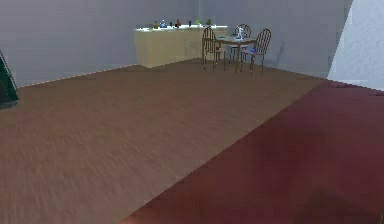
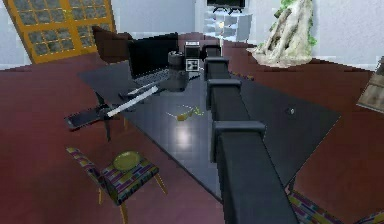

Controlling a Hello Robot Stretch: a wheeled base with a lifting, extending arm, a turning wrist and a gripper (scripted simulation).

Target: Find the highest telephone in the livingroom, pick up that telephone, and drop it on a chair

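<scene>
Tabletop, dark and broad, lies under our arm in a red-floored room, the gripper by a black laptop, so we cannot tell whether it holds anything or which small thing is the telephone; a plaid-seated chair stands beside it.

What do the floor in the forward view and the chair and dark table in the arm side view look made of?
Floor: probably wood planks, matte brown; fine parallel board lines show. Chair: light wooden frame; the seat looks like woven fabric, from its many-coloured stripes. Table: smooth dark grey top; painted wood or laminate, I cannot tell which.
</scene>
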